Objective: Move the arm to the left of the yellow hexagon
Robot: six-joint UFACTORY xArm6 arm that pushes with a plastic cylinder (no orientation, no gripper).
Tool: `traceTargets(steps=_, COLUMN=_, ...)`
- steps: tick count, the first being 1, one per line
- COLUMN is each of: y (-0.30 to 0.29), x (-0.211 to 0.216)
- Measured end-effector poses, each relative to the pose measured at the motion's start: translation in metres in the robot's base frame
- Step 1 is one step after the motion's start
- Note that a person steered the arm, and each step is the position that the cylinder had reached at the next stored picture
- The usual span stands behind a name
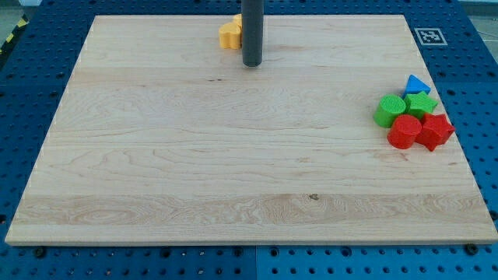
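A: At the view's top centre, my tip [250, 65] rests on the pale wooden counter [233, 171], the lower end of a straight dark rod. There are no fingers here to be open or closed, only that rod end.

B: And the task's thing?

A: The yellow hexagon-like plastic block [229, 34] lies partly behind the rod, beyond a yellow heart-like block, near the counter's top edge. The rod covers its right part, so I cannot tell whether they touch, nor be sure of its full outline.

B: So which step is in hand?

A: In my judgement, the approach. My tip sits toward the view's bottom from the hexagon-like block, so the goal is not yet met. The next move calls for going round both yellow blocks along their lower side and stopping just off the hexagon-like one's left face, without nudging it toward the edge.

B: What else is there, counted?

A: Five blocks in one cluster, well apart at the view's right: one blue triangular block [417, 84], one green round block [390, 110], one green star-like block [421, 103], one red round block [405, 131], one red star-like block [436, 131]. With two yellow, seven in all. A black-and-white square marker [429, 36] sits at the counter's top right corner.
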State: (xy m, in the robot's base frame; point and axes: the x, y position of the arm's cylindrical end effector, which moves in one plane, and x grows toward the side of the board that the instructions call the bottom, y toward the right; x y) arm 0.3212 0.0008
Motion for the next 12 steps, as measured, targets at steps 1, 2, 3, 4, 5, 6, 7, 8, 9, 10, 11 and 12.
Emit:
traceTargets(steps=1, y=0.000, x=0.015)
traceTargets(steps=2, y=-0.001, x=0.015)
traceTargets(steps=3, y=-0.005, x=0.015)
traceTargets(steps=4, y=-0.030, x=0.015)
traceTargets(steps=5, y=-0.050, x=0.015)
traceTargets(steps=6, y=-0.056, x=0.015)
traceTargets(steps=7, y=-0.092, x=0.009)
traceTargets(steps=8, y=-0.098, x=0.007)
traceTargets(steps=9, y=-0.114, x=-0.015)
traceTargets(steps=10, y=-0.128, x=-0.052)
traceTargets(steps=11, y=-0.128, x=-0.098)
traceTargets(steps=12, y=-0.121, x=-0.128)
